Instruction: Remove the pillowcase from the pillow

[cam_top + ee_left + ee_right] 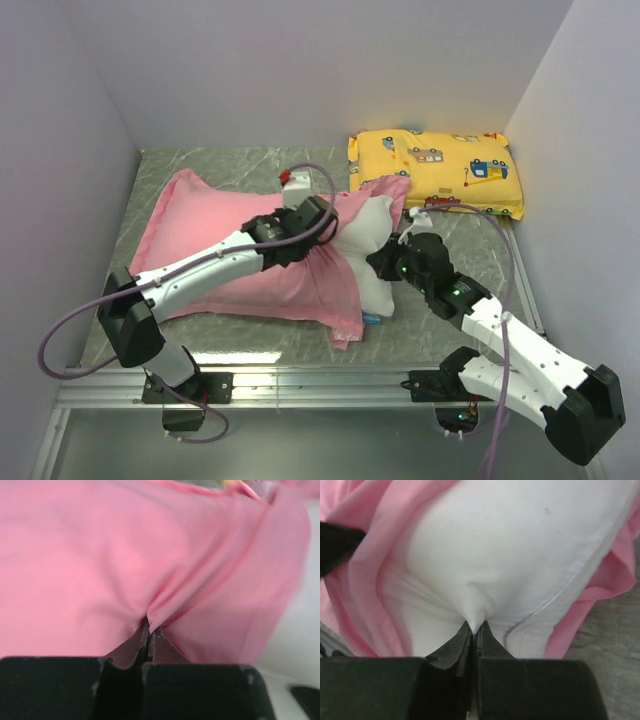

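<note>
The pink pillowcase lies across the middle of the table and covers most of the white pillow, whose right end sticks out of its open mouth. My left gripper is shut on a pinched fold of the pillowcase near that mouth; the left gripper fills the bottom of its wrist view. My right gripper is shut on a pinch of the pillow's white cloth at its exposed end; the right gripper shows with pink fabric bunched on both sides.
A yellow vehicle-print pillow lies at the back right, touching the pillowcase's edge. A small red part sits on my left gripper's camera mount. White walls close in left, back and right. Grey marbled table surface shows right of the pillow.
</note>
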{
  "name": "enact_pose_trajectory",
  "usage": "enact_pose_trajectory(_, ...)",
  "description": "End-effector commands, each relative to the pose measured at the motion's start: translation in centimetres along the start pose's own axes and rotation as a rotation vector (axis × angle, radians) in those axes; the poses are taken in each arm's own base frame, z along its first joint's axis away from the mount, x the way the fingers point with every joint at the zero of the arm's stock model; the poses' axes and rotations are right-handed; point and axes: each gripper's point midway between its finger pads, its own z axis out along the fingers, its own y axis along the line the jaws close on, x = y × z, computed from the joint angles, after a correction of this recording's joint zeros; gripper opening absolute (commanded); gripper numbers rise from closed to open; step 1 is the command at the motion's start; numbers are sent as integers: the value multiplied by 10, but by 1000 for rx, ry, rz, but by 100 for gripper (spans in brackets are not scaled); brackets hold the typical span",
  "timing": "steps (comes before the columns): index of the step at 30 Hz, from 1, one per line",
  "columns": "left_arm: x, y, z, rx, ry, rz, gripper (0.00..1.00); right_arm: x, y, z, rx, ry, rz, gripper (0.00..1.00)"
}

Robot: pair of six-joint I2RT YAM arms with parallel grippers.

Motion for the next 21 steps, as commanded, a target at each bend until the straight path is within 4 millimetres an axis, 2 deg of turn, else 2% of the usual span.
enact_pose_trajectory(1, -51, 84, -5, -219, -95, 23, 0, -28, -41, -30, 234, -85, -23, 0)
enact_pose_trajectory(4, -71, 123, -7, -290, -124, -18, 1, -57, -44, -66, 268, -187, -19, 0)
enact_pose_trajectory(5, -83, 143, -10, -324, -144, -54, 1, -62, -46, -73, 278, -202, -24, 0)
enact_pose_trajectory(7, -90, 163, -10, -351, -146, -74, 1, -74, -47, -92, 294, -239, -16, 0)
enact_pose_trajectory(8, -99, 184, -13, -389, -167, -113, 0, -77, -49, -97, 303, -250, -17, 0)
enact_pose_trajectory(11, -106, 209, -13, -407, -170, -164, 0, -85, -48, -113, 309, -284, -14, 0)
enact_pose_trajectory(13, -102, 197, -7, -331, -153, -168, 1, -84, -44, -111, 288, -277, -14, 0)
enact_pose_trajectory(14, -97, 170, -8, -212, -130, -162, 1, -81, -41, -105, 265, -257, -13, 0)
enact_pose_trajectory(15, -85, 160, -5, -175, -111, -146, 1, -77, -40, -99, 258, -240, -9, 0)
enact_pose_trajectory(16, -82, 147, -6, -131, -113, -147, 1, -72, -40, -90, 255, -210, -9, 0)
enact_pose_trajectory(17, -81, 125, -12, -56, -125, -138, 7, -68, -39, -85, 243, -197, -3, 0)
enact_pose_trajectory(19, -72, 106, -17, 2, -114, -125, 18, -61, -40, -73, 232, -176, 4, 0)
enact_pose_trajectory(20, -67, 93, -26, 43, -113, -105, 34, -59, -41, -70, 235, -172, 4, 0)
enact_pose_trajectory(21, -68, 89, -32, 51, -121, -100, 45, -57, -43, -67, 243, -168, 2, 0)
